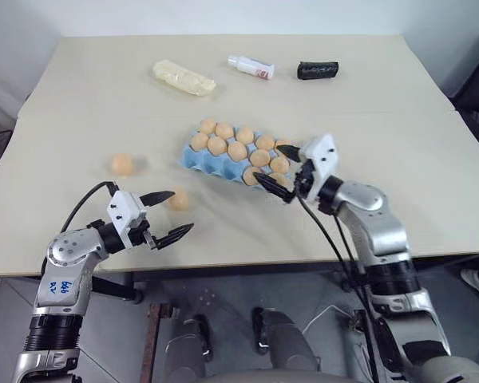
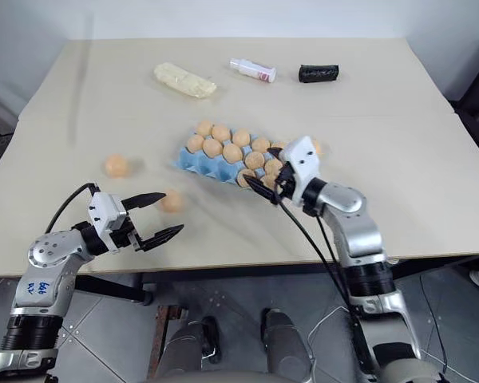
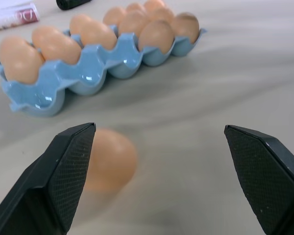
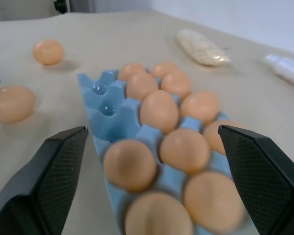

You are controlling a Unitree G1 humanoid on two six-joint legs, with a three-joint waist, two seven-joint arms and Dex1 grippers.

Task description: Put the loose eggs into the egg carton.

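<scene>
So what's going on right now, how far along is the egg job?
Left end effector open, near one loose egg. Right end effector open, empty, at the egg carton. Second and third loose eggs out on the table. Nothing blocking.

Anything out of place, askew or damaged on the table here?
Nothing looks damaged or spilled. Three loose eggs lie on the table, outside the egg carton: one just ahead of the open left claw, another farther left, a third to the right of the carton. The carton sits at an angle to the table edge.
</scene>
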